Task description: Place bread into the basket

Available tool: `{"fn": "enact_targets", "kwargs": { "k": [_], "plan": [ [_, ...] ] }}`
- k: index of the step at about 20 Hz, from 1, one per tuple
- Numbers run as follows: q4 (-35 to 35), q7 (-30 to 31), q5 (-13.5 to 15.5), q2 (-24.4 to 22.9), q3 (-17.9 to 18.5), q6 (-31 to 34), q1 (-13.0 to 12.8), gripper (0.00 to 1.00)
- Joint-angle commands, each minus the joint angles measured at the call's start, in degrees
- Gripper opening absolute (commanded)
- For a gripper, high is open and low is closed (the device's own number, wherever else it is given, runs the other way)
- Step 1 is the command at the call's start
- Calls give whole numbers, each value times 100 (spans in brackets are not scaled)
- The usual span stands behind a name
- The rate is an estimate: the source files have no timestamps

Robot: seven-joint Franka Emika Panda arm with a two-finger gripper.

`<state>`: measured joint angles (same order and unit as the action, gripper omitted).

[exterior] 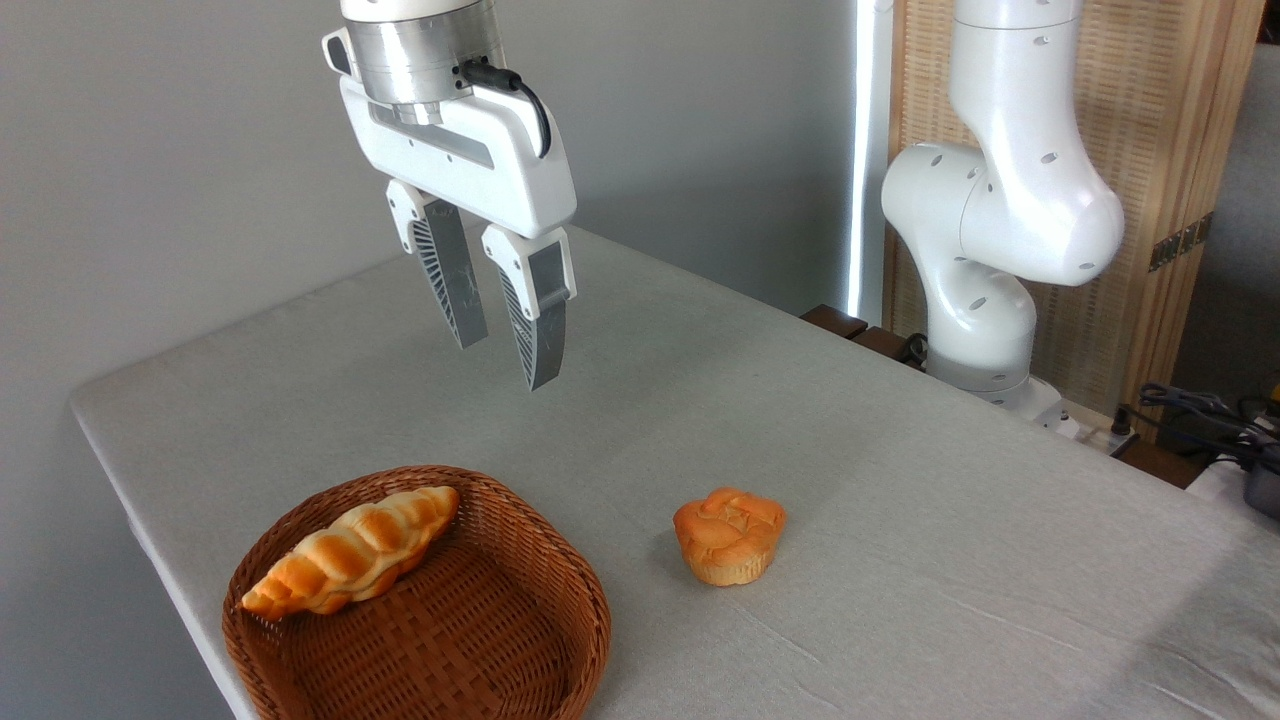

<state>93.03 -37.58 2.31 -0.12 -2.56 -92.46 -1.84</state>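
In the single fixed view, a table (850,480) covered in pale grey cloth runs from the lower left to the right edge, with a plain grey wall behind it. The white arm base (985,260) stands at about two o'clock from the table's centre, off the far edge, in front of a slatted wooden screen (1170,150); dark cables (1200,405) lie at about three o'clock, near the right border, too small to make out in detail. A round orange muffin-shaped bun (730,535) sits alone on the cloth at about five o'clock from the table's middle, well apart from everything else and just to the right of the basket (560,640). Nothing stands between the camera and these things. The gripper (502,355) hangs in the air at about eleven o'clock, above and behind the basket, its two ribbed grey fingers (535,320) spread with a clear gap between them and nothing held. The basket, of reddish-brown weave with a thick rim, rests at about seven o'clock near the table's front-left edge, its lower part cut off by the frame. Inside it lies the bread (350,552), a braided golden loaf set diagonally along the basket's left side, its lower pointed end seemingly resting on the rim at about nine o'clock and its upper end touching the far rim near twelve.
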Motion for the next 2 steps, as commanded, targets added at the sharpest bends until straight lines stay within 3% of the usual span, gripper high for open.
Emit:
{"fn": "enact_targets", "kwargs": {
  "k": [1,2],
  "plan": [
    [-110,-136,-81,21,80,158,-62,100],
    [-110,-118,-81,21,80,158,-62,100]
  ]
}}
